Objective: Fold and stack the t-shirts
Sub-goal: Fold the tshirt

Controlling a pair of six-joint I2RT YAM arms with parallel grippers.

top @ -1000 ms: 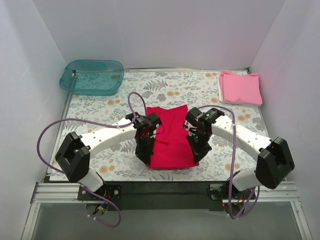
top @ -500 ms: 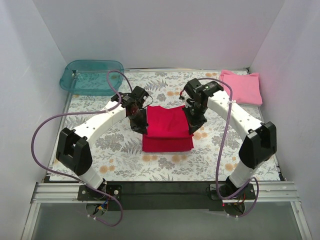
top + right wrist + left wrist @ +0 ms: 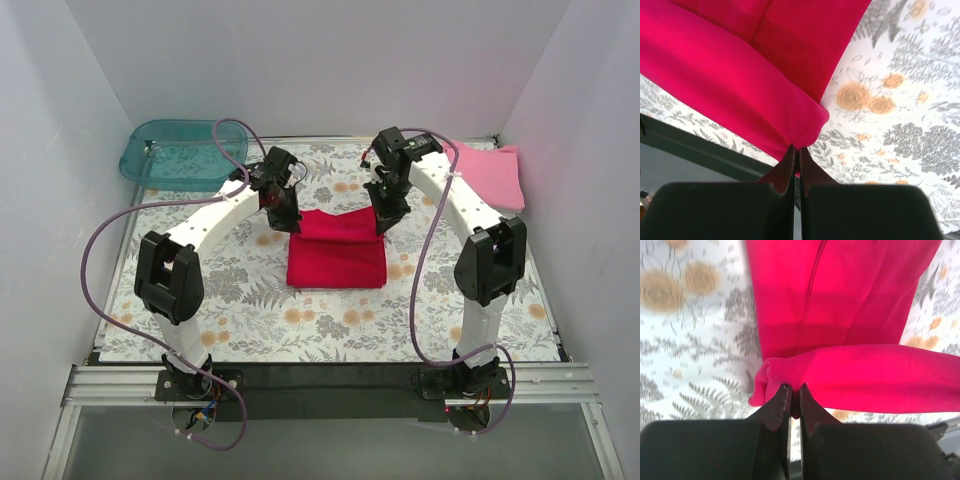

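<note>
Left gripper (image 3: 287, 216) and right gripper (image 3: 383, 220) each pinch a corner of the red shirt (image 3: 336, 262) at the middle of the table (image 3: 190, 215), holding its near edge up and carrying it toward the far edge, apparently to fold it.

The surface (image 3: 250, 300) is covered by a white cloth printed with grey ferns and orange blossoms. Plain white panels enclose it: a back wall (image 3: 320, 70), a left wall (image 3: 50, 220) and a right wall (image 3: 590, 170). The light is soft and even. A teal translucent tub (image 3: 185, 153) sits in the far left corner. A black base plate (image 3: 330, 378) and aluminium rails (image 3: 110, 385) run along the near edge.
</note>
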